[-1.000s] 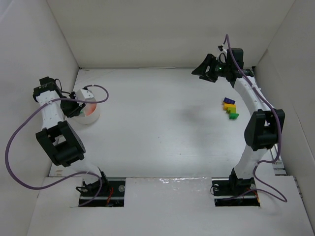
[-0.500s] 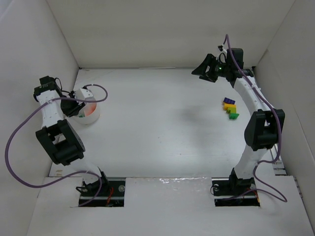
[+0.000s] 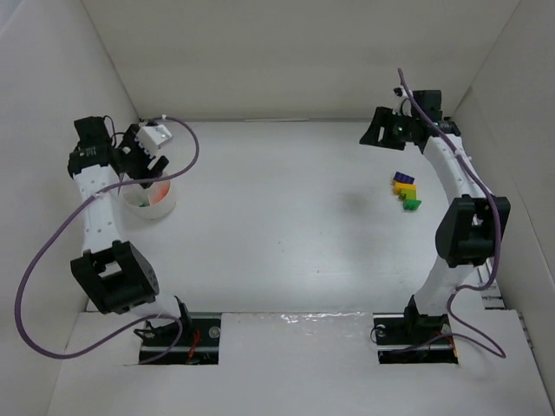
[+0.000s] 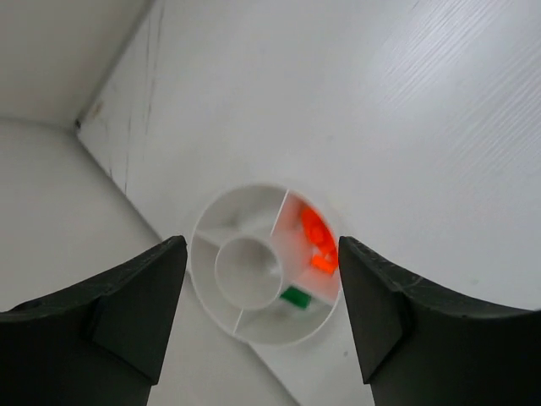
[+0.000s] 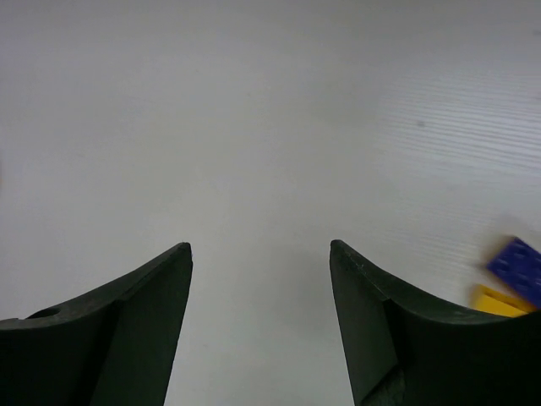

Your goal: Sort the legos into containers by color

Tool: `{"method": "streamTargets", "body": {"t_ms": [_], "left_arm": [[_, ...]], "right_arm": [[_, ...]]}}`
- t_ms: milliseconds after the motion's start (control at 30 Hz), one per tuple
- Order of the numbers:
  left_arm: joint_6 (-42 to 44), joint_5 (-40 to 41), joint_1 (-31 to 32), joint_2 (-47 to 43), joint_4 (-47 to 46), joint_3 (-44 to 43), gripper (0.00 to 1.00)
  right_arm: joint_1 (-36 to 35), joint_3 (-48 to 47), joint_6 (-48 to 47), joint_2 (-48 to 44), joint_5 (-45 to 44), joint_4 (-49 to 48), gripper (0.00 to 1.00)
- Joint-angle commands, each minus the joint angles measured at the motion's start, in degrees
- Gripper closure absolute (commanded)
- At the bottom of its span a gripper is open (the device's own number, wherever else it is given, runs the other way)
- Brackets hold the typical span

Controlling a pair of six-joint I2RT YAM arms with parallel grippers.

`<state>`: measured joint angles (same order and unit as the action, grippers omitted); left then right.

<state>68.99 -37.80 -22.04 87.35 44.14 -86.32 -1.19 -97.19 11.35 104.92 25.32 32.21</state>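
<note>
The white round bowl (image 3: 161, 209) stands at the table's far left and is split into compartments (image 4: 241, 211). Orange legos (image 4: 316, 241) lie in one compartment and a green lego (image 4: 294, 296) in the one beside it. My left gripper (image 3: 140, 163) (image 4: 262, 254) hangs open above the bowl with nothing between its fingers. A small pile of legos lies at the right: purple-blue (image 3: 402, 177) (image 5: 517, 266), yellow (image 3: 403, 186) (image 5: 497, 301) and green (image 3: 411, 204). My right gripper (image 3: 375, 132) (image 5: 260, 247) is open and empty, up behind the pile and to its left.
White walls enclose the table on the left, back and right. The bowl sits close to the left wall (image 4: 51, 194). A purple cable (image 3: 186, 143) loops from the left wrist over the bowl area.
My left gripper has opened and lifted away from the bowl, and a green lego now lies in it. The right gripper has shifted a little to the right, still open.
</note>
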Motion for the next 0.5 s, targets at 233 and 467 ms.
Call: {"method": "streamTargets", "body": {"t_ms": [233, 467], "left_arm": [[-19.6, -10.1, 17.5, -13.1, -12.6, 11.8, 0.00], [-25.4, -9.5, 20.8, -16.4, -16.7, 16.9, 0.00]], "right_arm": [[16.8, -1.8, -40.0, -1.3, -5.5, 17.3, 0.25], [18.1, -9.5, -38.4, 9.1, -13.0, 25.5, 0.22]]}}
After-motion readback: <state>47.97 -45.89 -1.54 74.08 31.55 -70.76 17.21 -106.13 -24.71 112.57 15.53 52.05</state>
